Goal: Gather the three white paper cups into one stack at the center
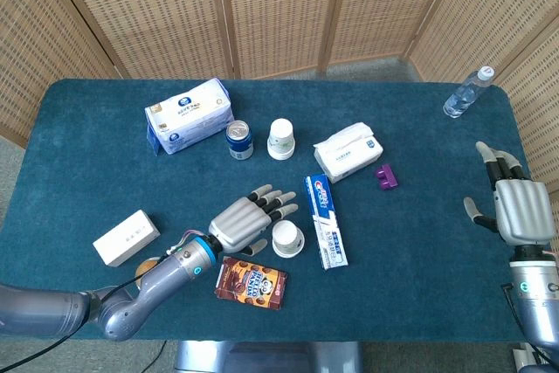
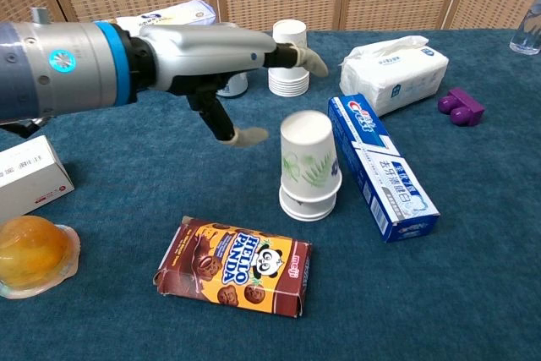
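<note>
Silver left hand (image 2: 211, 48) hovers with fingers spread, empty, beside two nested cups (image 2: 309, 166) at centre — "HELLO PANDA" box (image 2: 234, 265) just in front. Another cup (image 1: 280, 139) stack stands behind, apart. Right hand (image 1: 515, 207) — open, fingers extended.

Woven rattan screens (image 1: 279, 6) in wooden frames fold around the back and sides — a dark teal carpeted surface (image 1: 419, 242) sits before them, evenly lit.
</note>
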